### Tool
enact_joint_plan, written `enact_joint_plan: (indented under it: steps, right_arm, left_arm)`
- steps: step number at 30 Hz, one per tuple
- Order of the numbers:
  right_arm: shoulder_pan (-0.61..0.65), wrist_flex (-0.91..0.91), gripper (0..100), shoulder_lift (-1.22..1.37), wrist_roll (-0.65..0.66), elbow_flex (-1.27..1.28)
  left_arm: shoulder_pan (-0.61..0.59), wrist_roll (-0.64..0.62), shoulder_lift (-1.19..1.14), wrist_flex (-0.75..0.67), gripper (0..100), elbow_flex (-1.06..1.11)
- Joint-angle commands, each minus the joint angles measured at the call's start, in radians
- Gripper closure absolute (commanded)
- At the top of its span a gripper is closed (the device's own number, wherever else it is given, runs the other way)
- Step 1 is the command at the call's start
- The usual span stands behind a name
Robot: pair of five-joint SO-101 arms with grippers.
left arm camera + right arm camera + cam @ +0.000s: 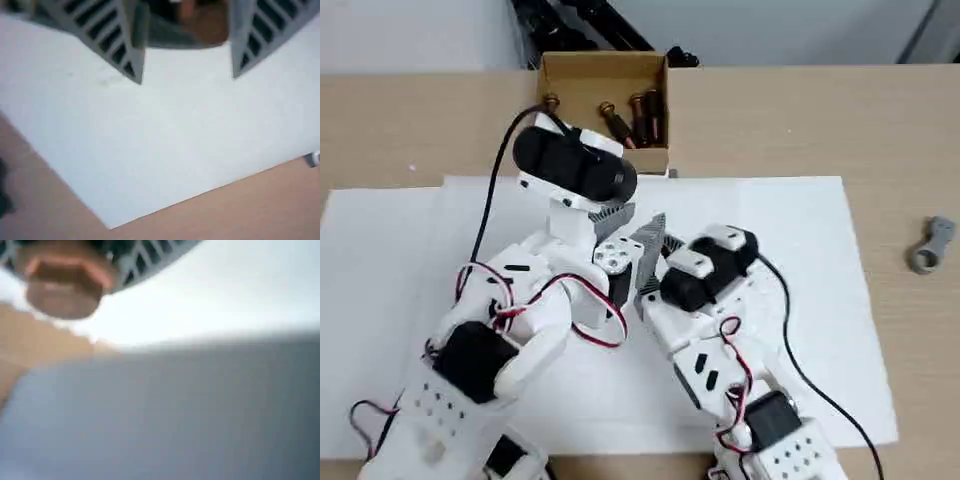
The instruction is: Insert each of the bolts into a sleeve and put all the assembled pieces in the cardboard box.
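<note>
Left arm and right arm meet at the middle of the sheet, with open room either side. The box sits just past the sheet's far edge. Left gripper gapes wide, gripping nothing clearly. Right gripper seems clamped on a bolt: small, rigid, smooth metal, probably heavy for its size and slippery, best held by the shank.

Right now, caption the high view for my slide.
Two white arms meet over a white paper sheet; the brown cardboard box behind holds copper-coloured bolts.
</note>
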State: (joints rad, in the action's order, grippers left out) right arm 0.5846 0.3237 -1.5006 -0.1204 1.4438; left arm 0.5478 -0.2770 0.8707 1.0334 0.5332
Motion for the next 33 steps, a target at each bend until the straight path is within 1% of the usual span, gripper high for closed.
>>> enact_joint_plan:
  steps: [1,3,5,7,10,12,16,19,22,29,33]
  right_arm:
    - [-0.001,-0.024,99.6,-0.016,-0.006,-0.075]
    - [-0.001,-0.024,99.6,-0.016,-0.006,-0.075]
    - [-0.001,-0.025,99.6,-0.015,-0.005,-0.077]
    - [-0.002,-0.025,99.6,-0.005,-0.005,-0.095]
    - [-0.004,-0.025,99.6,-0.005,-0.002,-0.123]
    - [-0.022,-0.025,99.6,-0.004,-0.002,-0.137]
    - [-0.068,-0.027,99.6,0.024,-0.002,-0.186]
    - [-0.096,-0.062,99.6,0.119,-0.002,-0.279]
    - [-0.127,-0.147,99.6,0.271,0.000,-0.397]
    - [-0.176,-0.331,99.6,0.720,0.000,-0.710]
    - [-0.205,-0.433,99.6,0.984,-0.002,-0.881]
  left_arm:
    - [0.031,-0.028,0.006,0.026,89,-0.099]
    - [0.028,-0.028,0.008,0.046,89,-0.136]
    - [-0.011,-0.020,0.009,0.055,89,-0.174]
    - [-0.109,-0.018,0.009,0.055,89,-0.222]
    - [-0.304,-0.018,0.006,0.054,89,-0.292]
    - [-0.414,-0.018,0.008,0.052,89,-0.302]
    - [-0.539,-0.018,0.009,0.060,89,-0.302]
    - [-0.580,-0.018,0.011,0.061,90,-0.302]
    - [-0.585,-0.018,0.011,0.061,90,-0.302]
    - [-0.586,-0.018,0.011,0.063,90,-0.302]
    - [-0.586,-0.018,0.037,0.106,90,-0.300]
